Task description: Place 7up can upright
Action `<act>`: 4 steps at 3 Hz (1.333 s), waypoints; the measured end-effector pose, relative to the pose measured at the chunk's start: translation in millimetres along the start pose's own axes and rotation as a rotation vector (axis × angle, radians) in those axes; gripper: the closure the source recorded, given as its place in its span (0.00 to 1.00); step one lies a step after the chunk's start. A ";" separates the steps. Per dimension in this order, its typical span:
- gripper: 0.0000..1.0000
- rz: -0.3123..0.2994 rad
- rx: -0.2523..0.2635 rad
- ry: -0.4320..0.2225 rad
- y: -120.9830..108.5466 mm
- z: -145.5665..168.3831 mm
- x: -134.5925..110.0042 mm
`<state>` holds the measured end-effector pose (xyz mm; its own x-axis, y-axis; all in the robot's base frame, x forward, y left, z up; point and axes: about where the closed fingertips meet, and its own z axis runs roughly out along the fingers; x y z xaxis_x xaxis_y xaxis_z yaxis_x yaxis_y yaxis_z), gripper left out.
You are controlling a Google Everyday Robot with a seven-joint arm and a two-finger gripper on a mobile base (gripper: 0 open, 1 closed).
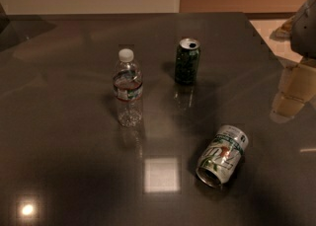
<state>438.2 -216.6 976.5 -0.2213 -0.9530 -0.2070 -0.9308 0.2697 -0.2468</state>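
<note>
counting one toppled 7up can (222, 156), one green can (187, 62), one bottle (129, 89); tool (307, 25) at right edge, openness unclear.

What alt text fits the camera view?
A 7up can lies on its side on a dark glossy table; behind it stand a green can and a water bottle. The gripper is at the upper right edge, apart from them.

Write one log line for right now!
7up can: lying on side | gripper: upper right edge, apart from it | green can, bottle: upright
</note>
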 end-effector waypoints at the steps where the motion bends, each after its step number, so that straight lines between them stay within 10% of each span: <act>1: 0.00 0.000 0.000 0.000 0.0 0.0 0.0; 4: 0.00 -0.237 -0.105 -0.031 36.3 9.2 -25.9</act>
<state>412.8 -180.8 964.2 0.0137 -0.9827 -0.1847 -0.9811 0.0225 -0.1921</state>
